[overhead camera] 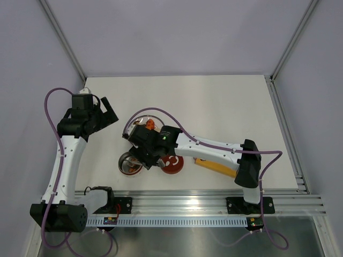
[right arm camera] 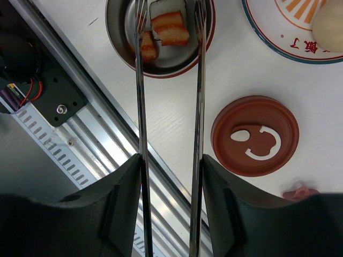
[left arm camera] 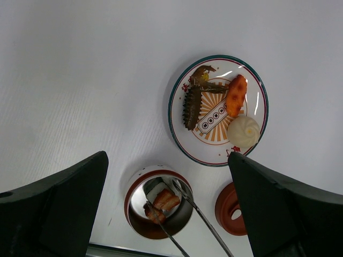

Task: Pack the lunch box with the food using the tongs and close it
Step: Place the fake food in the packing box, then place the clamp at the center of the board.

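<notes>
The lunch box (right arm camera: 161,37), white outside with a red rim and steel inside, stands open near the front edge (overhead camera: 130,163). Two brown and white pieces of food (right arm camera: 169,24) lie in it (left arm camera: 166,199). My right gripper (right arm camera: 170,160) is shut on the tongs (right arm camera: 199,96), whose tips reach into the box on either side of the upper piece without pinching it. The dark-red lid (right arm camera: 255,135) (left arm camera: 231,209) lies flat to the right of the box. My left gripper (left arm camera: 166,160) hangs open and empty above the table's left side (overhead camera: 107,115).
A patterned plate (left arm camera: 177,128) behind the box carries an orange piece (left arm camera: 236,95), a white bun (left arm camera: 243,131) and a dark ridged piece (left arm camera: 191,107). A yellow-orange bar (overhead camera: 214,166) lies under the right arm. The metal rail (overhead camera: 203,206) runs along the front edge.
</notes>
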Available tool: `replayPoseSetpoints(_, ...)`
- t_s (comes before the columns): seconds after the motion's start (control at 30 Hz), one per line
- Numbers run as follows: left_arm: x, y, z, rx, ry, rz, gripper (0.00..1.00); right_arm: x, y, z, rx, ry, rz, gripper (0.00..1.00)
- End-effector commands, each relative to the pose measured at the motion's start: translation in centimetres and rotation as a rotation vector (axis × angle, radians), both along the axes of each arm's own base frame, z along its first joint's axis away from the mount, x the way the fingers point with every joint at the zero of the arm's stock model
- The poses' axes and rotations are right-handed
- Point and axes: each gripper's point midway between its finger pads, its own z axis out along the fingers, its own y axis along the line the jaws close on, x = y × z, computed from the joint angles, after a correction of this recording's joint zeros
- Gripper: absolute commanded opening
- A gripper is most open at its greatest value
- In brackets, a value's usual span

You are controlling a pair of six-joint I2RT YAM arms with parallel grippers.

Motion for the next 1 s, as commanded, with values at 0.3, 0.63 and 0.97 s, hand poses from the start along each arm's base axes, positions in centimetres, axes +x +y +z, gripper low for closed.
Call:
replayPoseSetpoints(0.3,-0.1,0.5,0.9,0.005,-0.050,0.025,0.99,2.0,1.2,6.7,0.140,-0.167,-0.016,0.53)
replayPoseSetpoints(0.63,-0.2,0.6,1.2,0.014,-0.051,0.029,0.99,3.7,0.1,8.0,0.148,-0.229,-0.075,0.52)
replayPoseSetpoints(0.97,-0.1,0.6,1.4,0.012,-0.054,0.025,0.99,7.5,-4.7,8.3,0.139,-0.265,-0.232,0.51)
